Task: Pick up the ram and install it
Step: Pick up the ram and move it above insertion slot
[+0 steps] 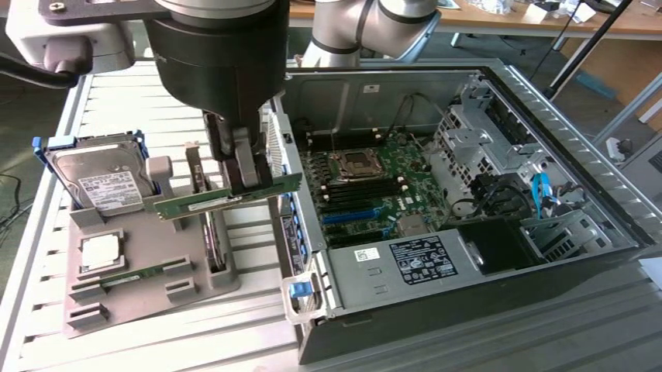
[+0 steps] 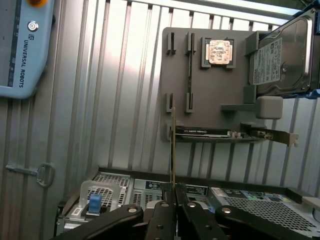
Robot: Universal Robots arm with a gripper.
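The ram [image 1: 197,203] is a long green stick held level in the air, with my gripper [image 1: 248,190] shut on its middle. It hangs above the grey holder tray [image 1: 155,298], just outside the open computer case's near wall [image 1: 300,232]. In the wrist view the ram [image 2: 173,145] appears edge-on as a thin line rising from between my black fingers [image 2: 161,215]. The motherboard [image 1: 377,167] with its dark memory slots [image 1: 357,190] lies inside the case, toward the exterior view's right of the stick.
On the tray sit a hard drive [image 1: 98,182], a square silver processor chip [image 1: 101,249], another green stick [image 1: 135,275] and an upright expansion card [image 2: 210,132]. A power supply [image 1: 414,260] and drive cages [image 1: 497,155] fill the case. A teach pendant [image 2: 20,50] lies on the slatted table.
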